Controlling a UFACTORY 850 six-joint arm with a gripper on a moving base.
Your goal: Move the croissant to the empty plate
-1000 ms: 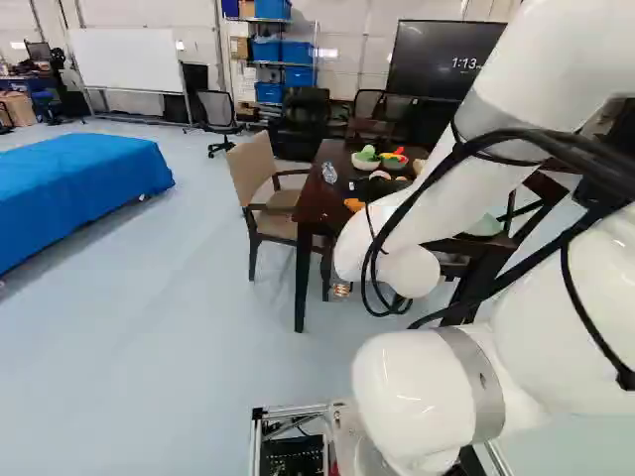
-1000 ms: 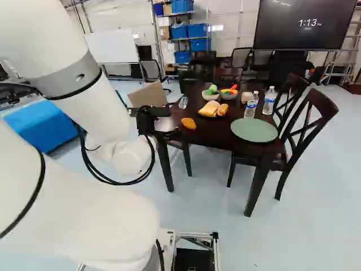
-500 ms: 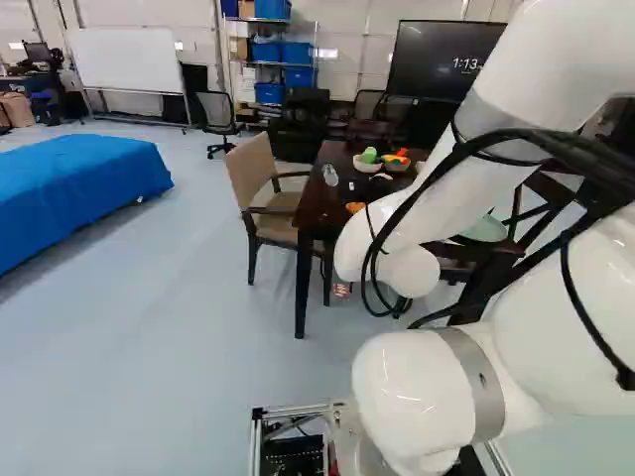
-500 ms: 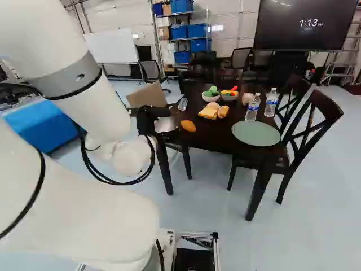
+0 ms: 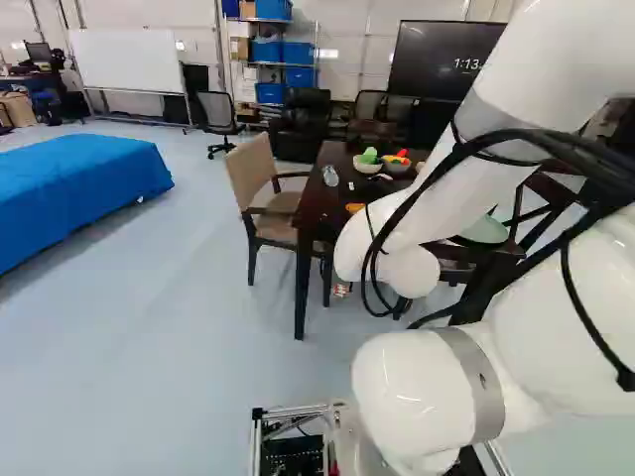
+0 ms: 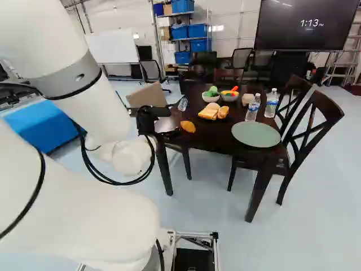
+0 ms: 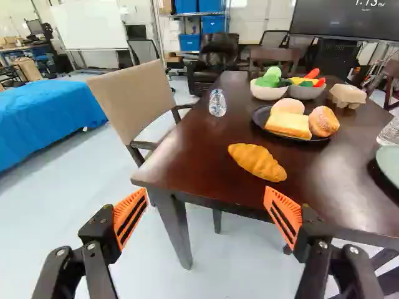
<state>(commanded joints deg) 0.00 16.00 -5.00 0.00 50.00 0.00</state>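
My gripper [image 6: 150, 121] is at the left of the right base view, near the table's corner. In the wrist view the gripper [image 7: 204, 202] stands wide open, nothing between its orange pads. The golden croissant [image 7: 257, 162] lies on the bare tabletop close to the near edge, ahead of the fingers and untouched; the right base view shows the same croissant [image 6: 188, 126] just beyond the gripper. A pale green plate [image 6: 256, 134] with nothing on it lies on the table's right part in that view; only an edge of the plate [image 7: 390, 163] shows in the wrist view.
The dark table [image 7: 193, 165] also bears a black plate [image 7: 260, 117] with bread and rolls, bowls of toy vegetables [image 7: 269, 91], a carton [image 7: 347, 95], a clear cup [image 7: 217, 103] and bottles [image 6: 271, 104]. A beige chair [image 5: 248, 177] and dark wooden chairs [image 6: 316, 124] stand around it.
The base has moved slightly, bringing the table a little nearer and lower in the right base view. The arm keeps its pose, and the gripper remains open.
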